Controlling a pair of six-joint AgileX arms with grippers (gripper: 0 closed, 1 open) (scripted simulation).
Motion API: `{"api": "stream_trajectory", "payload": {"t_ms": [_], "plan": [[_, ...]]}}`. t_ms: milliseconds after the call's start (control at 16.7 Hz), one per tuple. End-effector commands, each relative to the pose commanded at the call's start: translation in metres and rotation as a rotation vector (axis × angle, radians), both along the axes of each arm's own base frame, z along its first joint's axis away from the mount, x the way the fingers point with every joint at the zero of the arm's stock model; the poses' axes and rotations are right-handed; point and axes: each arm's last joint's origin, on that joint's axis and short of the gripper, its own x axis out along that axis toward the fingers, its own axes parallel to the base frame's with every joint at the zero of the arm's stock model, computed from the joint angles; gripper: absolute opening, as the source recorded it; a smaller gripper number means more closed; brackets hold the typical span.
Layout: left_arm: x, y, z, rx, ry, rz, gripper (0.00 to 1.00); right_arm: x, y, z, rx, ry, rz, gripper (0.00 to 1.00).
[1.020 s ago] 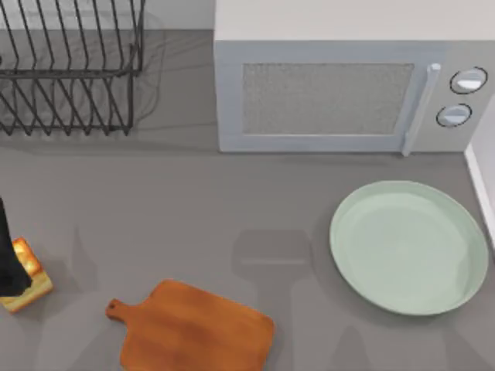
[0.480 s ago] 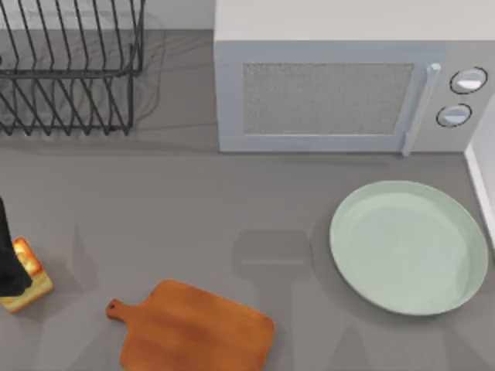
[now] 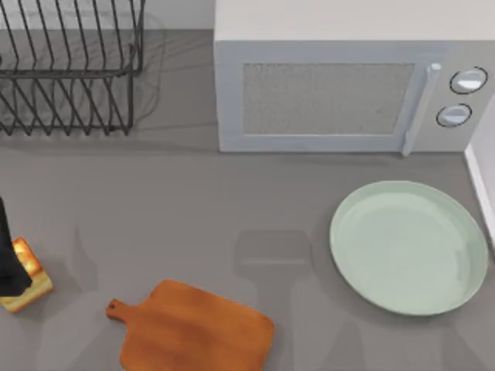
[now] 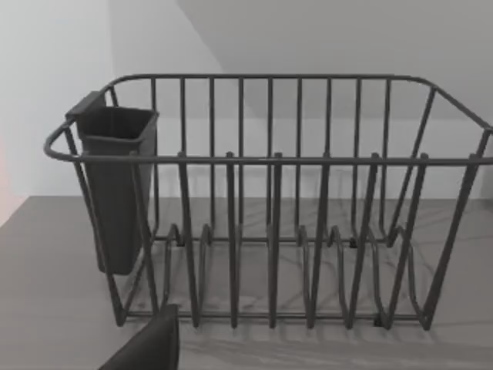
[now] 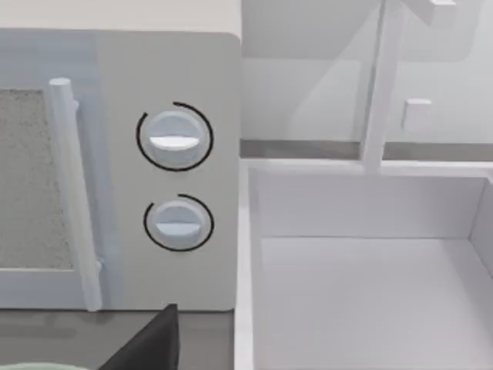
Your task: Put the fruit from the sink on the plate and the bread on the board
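Note:
The bread (image 3: 29,278), a toasted golden chunk, sits on the grey table at the far left edge of the top view. A dark part of my left gripper (image 3: 6,259) stands right against it and overlaps its left side. The orange-brown board (image 3: 193,328) lies at the front, right of the bread. On the right rests the pale green plate (image 3: 406,247), with nothing on it. A dark part of my right gripper (image 5: 150,343) shows in the right wrist view, facing the white sink (image 5: 362,293). The fruit is out of view.
A grey microwave (image 3: 348,85) stands at the back, its dials (image 5: 173,139) next to the sink. A black wire dish rack (image 3: 69,69) fills the back left, with a cutlery cup (image 4: 115,193) on it. The sink's edge (image 3: 481,185) borders the plate.
The arm shadows on the table between board and plate have shifted slightly. Bread, board and plate have not moved.

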Motion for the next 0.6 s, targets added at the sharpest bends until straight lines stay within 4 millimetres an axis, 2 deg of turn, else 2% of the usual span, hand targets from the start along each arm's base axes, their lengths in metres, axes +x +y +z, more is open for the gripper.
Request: {"api": "stream_trajectory", "payload": {"t_ms": [180,300,420,600], "plan": [[0.0,0.0,0.0,0.0,0.0,0.0,1.0,0.015,-0.004,0.028,-0.021,0.151,-0.023,1.0],[0.0,0.0,0.0,0.0,0.0,0.0,1.0,0.033,-0.008,0.046,-0.035,0.274,-0.038,1.0],[0.0,0.0,0.0,0.0,0.0,0.0,1.0,0.058,-0.014,0.063,-0.045,0.409,-0.052,1.0],[0.0,0.0,0.0,0.0,0.0,0.0,1.0,0.106,-0.027,0.078,-0.052,0.625,-0.065,1.0]]}}
